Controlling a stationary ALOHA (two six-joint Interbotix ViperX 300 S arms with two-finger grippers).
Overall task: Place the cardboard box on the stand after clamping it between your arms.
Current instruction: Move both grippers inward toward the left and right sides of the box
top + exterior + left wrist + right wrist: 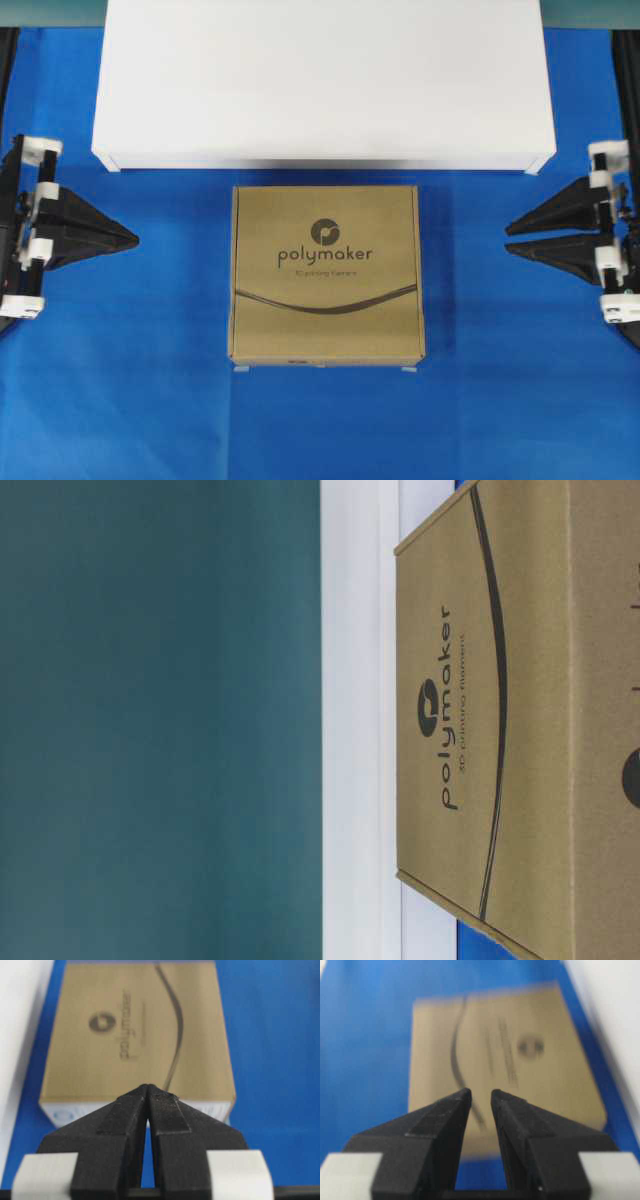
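The brown cardboard box [326,275] printed "polymaker" lies flat on the blue cloth in the middle, just in front of the white stand [322,85]. It also shows in the table-level view [520,720], the left wrist view [137,1035] and the right wrist view [505,1060]. My left gripper [132,238] is shut and empty, well left of the box, pointing at it; its tips meet in the left wrist view [149,1088]. My right gripper [510,242] is slightly open and empty, well right of the box; a narrow gap shows in the right wrist view [480,1093].
The blue cloth [120,400] covers the table around the box. The stand [360,720] runs along the back, wider than the box, with a teal wall [150,720] behind it. A narrow strip of cloth separates box and stand.
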